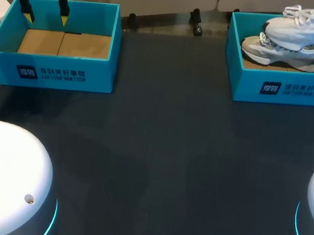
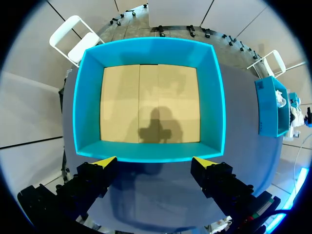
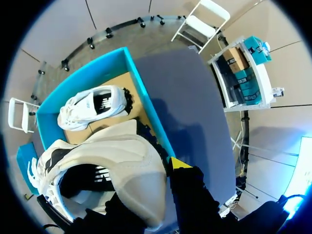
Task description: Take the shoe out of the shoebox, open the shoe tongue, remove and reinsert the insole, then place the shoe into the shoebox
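Observation:
A white shoe [image 1: 308,25] hangs just above the right blue shoebox [image 1: 283,87]. My right gripper [image 3: 155,191] is shut on its heel [image 3: 122,165]; only one yellow tip [image 3: 180,162] shows, outside the heel. A second grey-and-white shoe [image 1: 281,51] sits upright inside that box [image 3: 148,105], below the held shoe and seen from the wrist [image 3: 95,108]. My left gripper [image 1: 45,15] hovers open and empty over the left blue shoebox [image 1: 67,71]. In its wrist view the gripper [image 2: 155,163] stands above the near wall of this box [image 2: 87,102], which holds nothing but a cardboard floor.
The two shoeboxes stand at the table's far corners, left and right. Dark table surface [image 1: 159,151] stretches between and in front of them. The white bases of my arms [image 1: 6,176] sit at the near corners.

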Robot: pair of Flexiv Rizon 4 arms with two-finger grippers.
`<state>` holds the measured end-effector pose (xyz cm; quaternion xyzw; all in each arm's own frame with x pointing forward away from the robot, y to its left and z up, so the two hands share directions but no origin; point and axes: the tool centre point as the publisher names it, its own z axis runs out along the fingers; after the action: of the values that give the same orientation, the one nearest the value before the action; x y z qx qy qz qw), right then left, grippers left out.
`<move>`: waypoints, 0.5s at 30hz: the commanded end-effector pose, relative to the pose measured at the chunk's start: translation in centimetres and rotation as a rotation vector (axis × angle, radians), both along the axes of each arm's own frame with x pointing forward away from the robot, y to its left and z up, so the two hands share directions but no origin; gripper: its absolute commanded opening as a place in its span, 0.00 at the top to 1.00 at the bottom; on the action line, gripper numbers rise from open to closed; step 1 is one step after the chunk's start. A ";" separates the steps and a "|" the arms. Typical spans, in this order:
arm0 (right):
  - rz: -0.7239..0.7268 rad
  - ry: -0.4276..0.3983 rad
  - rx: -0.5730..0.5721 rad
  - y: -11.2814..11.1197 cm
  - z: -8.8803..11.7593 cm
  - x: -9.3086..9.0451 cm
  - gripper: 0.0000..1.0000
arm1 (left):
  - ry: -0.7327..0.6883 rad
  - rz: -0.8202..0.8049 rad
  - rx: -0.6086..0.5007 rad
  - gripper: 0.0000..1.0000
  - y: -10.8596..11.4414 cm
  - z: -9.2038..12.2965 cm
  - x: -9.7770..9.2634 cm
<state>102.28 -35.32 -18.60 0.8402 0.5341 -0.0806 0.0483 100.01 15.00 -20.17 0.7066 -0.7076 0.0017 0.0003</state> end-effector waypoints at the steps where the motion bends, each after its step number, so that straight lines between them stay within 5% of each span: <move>1: 0.000 -0.030 -0.024 2.0 2.5 -2.5 1.00 | 0.001 0.000 0.001 0.00 0.0 0.1 0.0; 15: -0.012 -0.088 -0.042 10.9 4.2 -10.5 1.00 | 0.001 0.000 0.001 0.00 0.0 0.1 0.0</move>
<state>95.71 -26.90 -14.90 0.8480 0.5220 -0.0860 0.0327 100.01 15.00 -20.17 0.7066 -0.7076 0.0017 0.0003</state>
